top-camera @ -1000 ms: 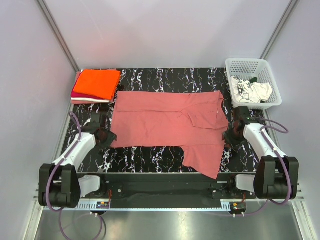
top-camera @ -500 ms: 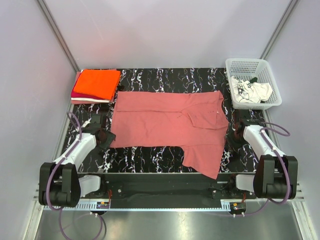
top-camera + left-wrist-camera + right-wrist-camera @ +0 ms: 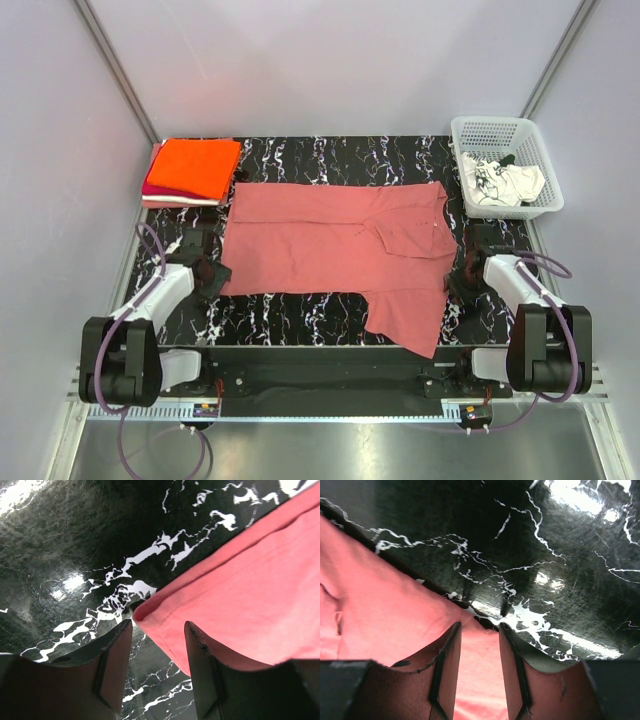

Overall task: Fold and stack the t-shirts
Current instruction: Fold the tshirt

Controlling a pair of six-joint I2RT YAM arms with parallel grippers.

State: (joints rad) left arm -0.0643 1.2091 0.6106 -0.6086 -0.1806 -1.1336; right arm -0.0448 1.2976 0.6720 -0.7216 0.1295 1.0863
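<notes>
The rose-red t-shirt [image 3: 330, 250] lies spread flat on the black marble table [image 3: 330, 160], with one flap hanging toward the near edge. My left gripper [image 3: 212, 275] is low at its near-left corner. In the left wrist view that gripper [image 3: 157, 630] is open, and the shirt [image 3: 240, 590] has its corner just ahead of the gap, running under the right finger. My right gripper [image 3: 462, 272] is at the shirt's right edge. It [image 3: 479, 630] is open too, with the shirt [image 3: 380, 625] lying flat between and below its fingers. Folded orange and magenta t-shirts [image 3: 193, 170] are stacked at the far left.
A white mesh basket [image 3: 490, 122] stands at the far right corner and holds a crumpled white t-shirt with black print [image 3: 500, 182]. Grey walls enclose the table on three sides. Bare marble shows along the far edge and beside both grippers.
The right arm has shifted a little along the shirt's right edge toward the near side. The left arm has barely moved. The shirt lies as before.
</notes>
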